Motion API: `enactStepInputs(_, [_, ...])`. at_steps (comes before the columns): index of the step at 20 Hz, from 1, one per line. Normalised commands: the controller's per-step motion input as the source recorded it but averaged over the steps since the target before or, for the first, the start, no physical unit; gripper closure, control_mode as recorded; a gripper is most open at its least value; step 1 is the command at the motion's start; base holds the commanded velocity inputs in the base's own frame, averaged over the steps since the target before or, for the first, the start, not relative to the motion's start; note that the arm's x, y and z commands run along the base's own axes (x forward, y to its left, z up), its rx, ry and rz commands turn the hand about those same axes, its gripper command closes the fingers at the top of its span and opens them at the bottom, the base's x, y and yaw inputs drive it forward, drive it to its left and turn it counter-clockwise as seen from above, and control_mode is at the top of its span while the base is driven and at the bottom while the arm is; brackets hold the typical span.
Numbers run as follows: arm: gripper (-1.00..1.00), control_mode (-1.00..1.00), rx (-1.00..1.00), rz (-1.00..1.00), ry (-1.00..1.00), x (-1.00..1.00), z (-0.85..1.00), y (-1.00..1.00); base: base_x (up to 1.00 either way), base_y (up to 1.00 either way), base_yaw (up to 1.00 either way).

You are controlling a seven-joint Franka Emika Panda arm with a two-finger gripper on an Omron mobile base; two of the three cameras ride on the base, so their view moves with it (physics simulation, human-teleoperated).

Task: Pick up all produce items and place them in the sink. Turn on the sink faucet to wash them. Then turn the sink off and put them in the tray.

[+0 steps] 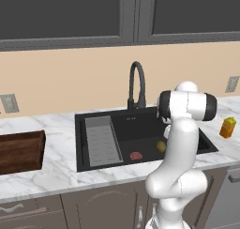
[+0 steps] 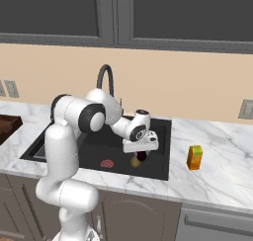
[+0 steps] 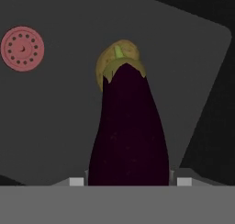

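Observation:
My gripper hangs low over the black sink, shut on the dark purple produce item. In the hand view this item fills the space between my fingertips and ends in a green cap. The olive-yellow produce item lies on the sink floor just beyond the purple one's tip, also seen as a yellow lump by my arm. The black gooseneck faucet stands behind the basin. The brown wooden tray sits on the counter far left of the sink.
A flat red disc lies on the sink floor, left of the yellow lump. A grey ribbed rack lines the sink's left side. An orange block with a green top stands on the marble counter right of the sink.

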Motion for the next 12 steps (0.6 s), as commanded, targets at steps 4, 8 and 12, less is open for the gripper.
enactStepInputs(4, [1.00,-1.00,0.02,0.09,0.00,0.15,-0.38,-0.04,0.00,0.00,0.00])
enactStepInputs(8, [1.00,-1.00,0.03,0.09,0.00,0.13,-0.35,-0.05,0.00,0.00,0.00])
enactStepInputs(12, [1.00,-1.00,0.03,0.09,0.00,0.15,-0.33,-0.04,0.00,0.00,0.00])
